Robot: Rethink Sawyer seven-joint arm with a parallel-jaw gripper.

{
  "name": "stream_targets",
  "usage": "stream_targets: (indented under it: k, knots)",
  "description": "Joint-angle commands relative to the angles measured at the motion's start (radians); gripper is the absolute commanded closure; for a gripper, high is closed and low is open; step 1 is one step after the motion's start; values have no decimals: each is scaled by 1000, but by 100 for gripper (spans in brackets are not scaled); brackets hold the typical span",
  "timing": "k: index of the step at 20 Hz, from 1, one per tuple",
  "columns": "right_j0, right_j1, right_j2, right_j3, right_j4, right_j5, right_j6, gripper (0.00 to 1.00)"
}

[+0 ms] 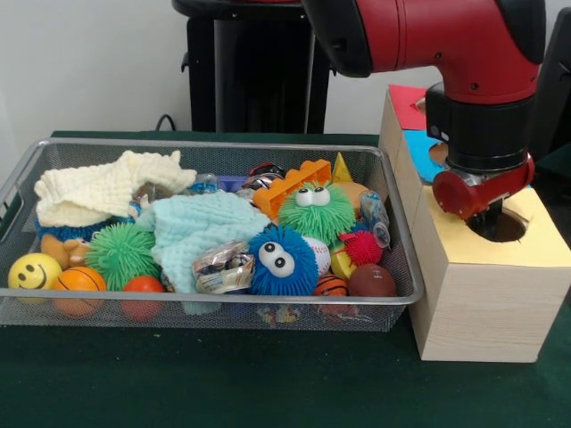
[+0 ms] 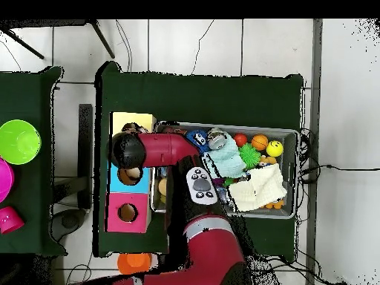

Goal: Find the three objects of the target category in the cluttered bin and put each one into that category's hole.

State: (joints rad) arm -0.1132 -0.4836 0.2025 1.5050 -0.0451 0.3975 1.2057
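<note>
red and black arm is down over the pale wooden box [image 1: 477, 294], with the gripper [image 1: 489, 212] poised right at the round hole in the yellow panel [image 1: 535, 241]. the jaws are closed, but whether on anything, i cannot tell; the hole hides their tips, and from overhead the arm hides them too.

over to the silver wire mesh bin [image 1: 393, 299], beside the box on the dark green tabletop [image 1: 223, 383]. which category is wanted, the pictures don't say. candidates are plenty: a fuzzy blue ball with googly eyes [image 1: 281, 260] and its fuzzy green twin [image 1: 317, 212], a spiky green rubber ball [image 1: 120, 254], a small spiky red ball [image 1: 361, 247], a mini orange basketball [image 1: 78, 281], a yellow smiley ball [image 1: 34, 270].

handling looks easy on weight: all of it light, i'd judge. the fuzzy and spiky ones should squash, so close across the middle of the body, not on the strands. the smooth balls may squirt out; grip across the widest part. the mint green cloth [image 1: 201, 227] and the cream knitted cloth [image 1: 103, 189] are limp and cover things, so pinch a raised fold.
</note>
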Motion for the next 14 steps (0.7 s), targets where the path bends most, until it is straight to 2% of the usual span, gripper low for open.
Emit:
stream_targets:
  k: [1,8,14]
  knots:
    - [-1,-40,31,101,-9,162,107,100]
    - [12,-93,17,113,-15,154,119,100]
    - [28,-136,-20,95,-21,217,124,100]
